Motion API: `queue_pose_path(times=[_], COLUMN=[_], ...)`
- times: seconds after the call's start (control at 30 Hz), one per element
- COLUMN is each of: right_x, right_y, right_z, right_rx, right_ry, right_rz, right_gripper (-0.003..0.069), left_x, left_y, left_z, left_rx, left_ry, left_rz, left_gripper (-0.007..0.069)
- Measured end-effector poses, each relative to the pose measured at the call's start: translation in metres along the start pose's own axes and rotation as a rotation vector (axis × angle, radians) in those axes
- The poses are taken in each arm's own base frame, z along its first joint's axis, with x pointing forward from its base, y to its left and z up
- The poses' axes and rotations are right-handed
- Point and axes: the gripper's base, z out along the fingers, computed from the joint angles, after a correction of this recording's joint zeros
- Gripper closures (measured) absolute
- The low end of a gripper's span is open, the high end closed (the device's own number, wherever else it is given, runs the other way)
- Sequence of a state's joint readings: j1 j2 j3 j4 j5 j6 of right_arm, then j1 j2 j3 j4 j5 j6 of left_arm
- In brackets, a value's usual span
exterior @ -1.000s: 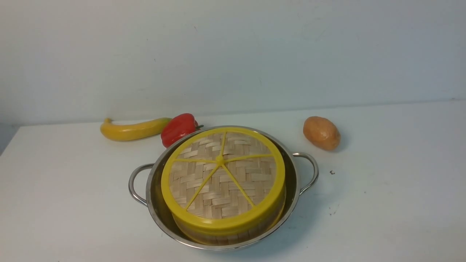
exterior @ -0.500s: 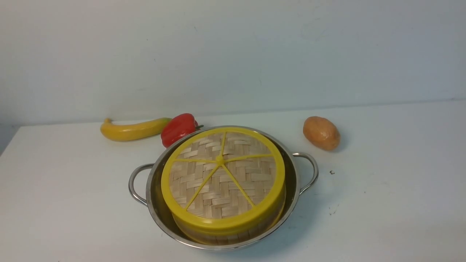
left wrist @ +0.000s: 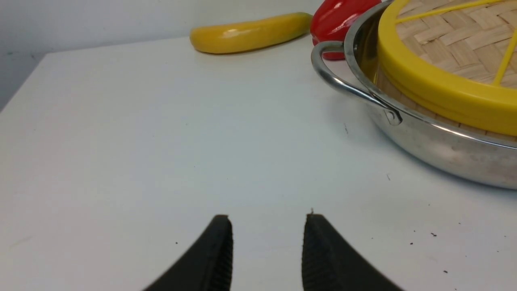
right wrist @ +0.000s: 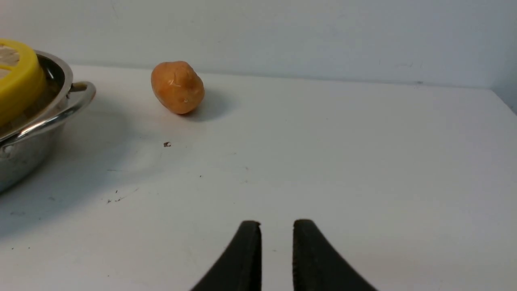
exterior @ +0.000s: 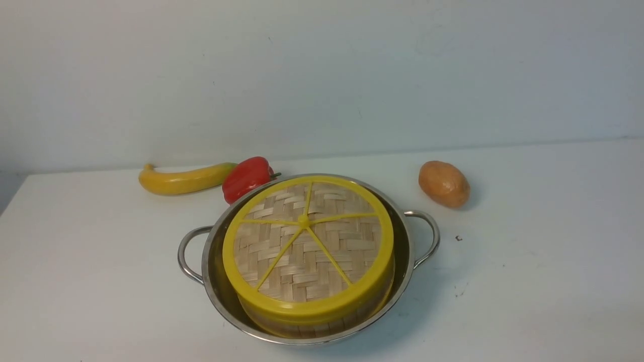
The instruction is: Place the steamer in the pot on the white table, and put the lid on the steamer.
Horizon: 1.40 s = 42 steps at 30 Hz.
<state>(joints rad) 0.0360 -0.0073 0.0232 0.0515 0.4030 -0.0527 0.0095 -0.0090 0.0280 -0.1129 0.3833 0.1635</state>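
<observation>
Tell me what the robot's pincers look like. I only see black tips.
Only the fingertips show. The left gripper has two matte black fingers that curve and taper to blunt tips, with fine ribbing on their inner faces. The right gripper looks the same: black, curved, ribbed inside. No cables, markings or arm casing appear in any view.

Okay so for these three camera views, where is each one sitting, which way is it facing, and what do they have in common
Front view: between the arms, facing forward over the white table at the pot holding the steamer with the lid on; no robot parts show.
Left wrist view: low over the table, facing the pot's handle and the banana; the open, empty left gripper shows.
Right wrist view: low, facing the potato; the right gripper shows, narrow gap, empty.
Shared: pot and lid appear in all three.
</observation>
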Motion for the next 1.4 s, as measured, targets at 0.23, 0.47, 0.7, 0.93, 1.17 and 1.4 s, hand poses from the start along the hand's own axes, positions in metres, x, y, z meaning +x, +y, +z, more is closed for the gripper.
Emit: queue_pose_path(times=[0.23, 0.47, 0.7, 0.93, 1.17, 1.4], right_x=[0.0001, 0.0001, 0.0001, 0.0001, 0.0001, 0.0001], right_y=[-0.0004, -0.0006, -0.0006, -0.0006, -0.0006, -0.0006], right_z=[0.0, 0.0, 0.0, 0.0, 0.0, 0.0], right_rx=[0.007, 0.01, 0.01, 0.01, 0.01, 0.01], right_ry=[0.001, 0.001, 0.001, 0.001, 0.001, 0.001], right_rz=[-0.002, -0.002, -0.002, -0.002, -0.002, 0.009], right_gripper=[0.0541, 0.0536, 0.053, 0.0529, 0.0524, 0.0518], left_x=[0.0, 0.0, 0.0, 0.0, 0.0, 0.0], left_y=[0.0, 0.0, 0.0, 0.0, 0.0, 0.0], left_z=[0.0, 0.0, 0.0, 0.0, 0.0, 0.0], left_rx=[0.0, 0.0, 0.0, 0.0, 0.0, 0.0], left_ry=[0.0, 0.0, 0.0, 0.0, 0.0, 0.0], left_rz=[0.0, 0.0, 0.0, 0.0, 0.0, 0.0], left_gripper=[0.0386, 0.0386, 0.0386, 0.0386, 0.0386, 0.0386])
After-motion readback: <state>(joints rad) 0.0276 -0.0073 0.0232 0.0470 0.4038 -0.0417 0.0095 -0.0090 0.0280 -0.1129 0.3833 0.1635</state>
